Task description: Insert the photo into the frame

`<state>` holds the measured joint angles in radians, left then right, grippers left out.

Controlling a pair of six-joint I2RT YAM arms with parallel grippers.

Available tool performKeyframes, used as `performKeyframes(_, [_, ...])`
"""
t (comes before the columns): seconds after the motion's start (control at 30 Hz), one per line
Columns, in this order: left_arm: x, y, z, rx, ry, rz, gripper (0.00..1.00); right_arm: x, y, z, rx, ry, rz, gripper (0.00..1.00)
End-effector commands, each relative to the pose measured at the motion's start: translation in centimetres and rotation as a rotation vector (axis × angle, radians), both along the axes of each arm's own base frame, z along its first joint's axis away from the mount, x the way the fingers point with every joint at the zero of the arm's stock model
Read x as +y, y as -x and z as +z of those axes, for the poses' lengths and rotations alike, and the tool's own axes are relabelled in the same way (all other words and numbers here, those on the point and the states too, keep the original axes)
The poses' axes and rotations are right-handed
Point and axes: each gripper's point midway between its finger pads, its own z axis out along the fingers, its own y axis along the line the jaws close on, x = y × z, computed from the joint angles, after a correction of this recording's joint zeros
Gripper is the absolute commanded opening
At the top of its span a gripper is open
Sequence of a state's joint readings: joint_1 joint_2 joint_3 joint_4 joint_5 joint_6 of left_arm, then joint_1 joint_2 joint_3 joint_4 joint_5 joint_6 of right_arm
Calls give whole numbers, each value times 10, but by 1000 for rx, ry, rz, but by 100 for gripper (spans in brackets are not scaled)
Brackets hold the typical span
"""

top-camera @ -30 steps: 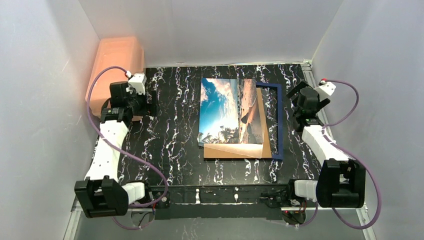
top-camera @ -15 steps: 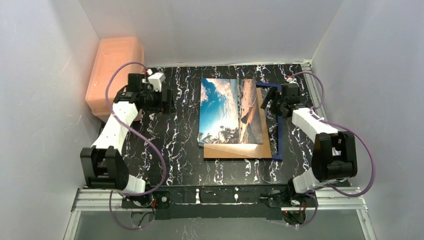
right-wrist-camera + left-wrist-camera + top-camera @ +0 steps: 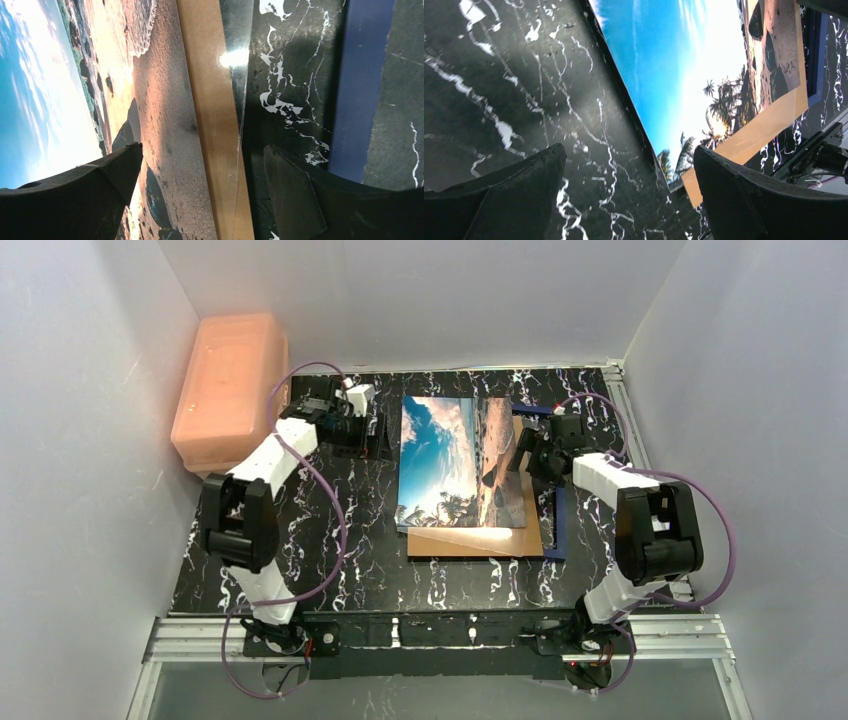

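**Both pincers gape at opposite edges of the photo, nothing held**

The photo (image 3: 450,460) – a beach print with blue sky, palms and tan sand – lies flat in the middle of the black marbled desk (image 3: 340,540). It rests on top of a plain brown board (image 3: 470,542), which shows as a strip along the print's near edge and another along its right edge. The frame (image 3: 560,530) lies under both; its navy border shows on the right side, along the near edge and at the far right corner. The print sits shifted to the left, so its left part reaches past the board and out over the desk.

The left pincer (image 3: 378,432) is raised beside the photo's left edge, near the far corner. Its fingers (image 3: 499,200) are spread as wide as they go, and in the wrist view the print's edge runs between them; neither finger touches it.

The right pincer (image 3: 522,453) is over the photo's right edge – also fully spread, gripping nothing. In its wrist view one finger stands over the sand, the other over bare desk inside the navy border. Between them lie the board's strip and a clear sheet (image 3: 240,35) catching a glint.

An orange plastic box (image 3: 228,380) sits at the far left corner, well apart.
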<state>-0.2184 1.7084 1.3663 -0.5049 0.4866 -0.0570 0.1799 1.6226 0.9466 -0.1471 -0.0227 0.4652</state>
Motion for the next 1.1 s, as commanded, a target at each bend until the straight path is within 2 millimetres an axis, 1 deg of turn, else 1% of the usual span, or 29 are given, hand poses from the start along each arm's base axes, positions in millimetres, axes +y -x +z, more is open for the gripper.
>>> performKeyframes(0.0, [-25, -11, -7, 36, 58, -19, 99, 9, -2, -2, -17, -36, 32, 99])
performKeyframes(0.1, [-30, -16, -20, 31, 45, -23, 98, 11, 2, -10, 2, -47, 42, 99])
performKeyframes(0.2, [-33, -24, -32, 29, 48, -8, 98, 9, 4, -17, 16, -25, 45, 99])
performKeyframes(0.37, [-39, -27, -53, 65, 49, 3, 98, 9, 6, -24, 30, -24, 48, 99])
performKeyframes(0.43, [-42, -28, -58, 71, 51, -2, 98, 10, 7, -25, 34, -29, 52, 99])
performKeyframes(0.53, [-45, -28, -65, 81, 45, -5, 96, 19, 10, -27, 38, -73, 67, 99])
performKeyframes(0.67, [-44, -27, -71, 71, 18, -3, 87, 42, 19, -30, 54, -151, 103, 99])
performKeyframes(0.7, [-44, -27, -71, 65, 15, -4, 84, 48, 15, -26, 28, -165, 119, 99])
performKeyframes(0.8, [-41, -23, -71, 54, 8, -4, 79, 64, 18, -19, 17, -206, 154, 99])
performKeyframes(0.87, [-40, -17, -71, 63, 9, -7, 77, 69, 19, -14, 10, -236, 168, 99])
performKeyframes(0.93, [-38, -12, -66, 60, 10, -6, 75, 74, 20, -7, -3, -264, 187, 99])
performKeyframes(1.0, [-36, -7, -65, 54, 5, -5, 73, 80, 22, 1, -14, -304, 207, 99])
performKeyframes(1.07, [-32, -2, -68, 52, -12, -10, 72, 88, 25, 7, -24, -357, 222, 99])
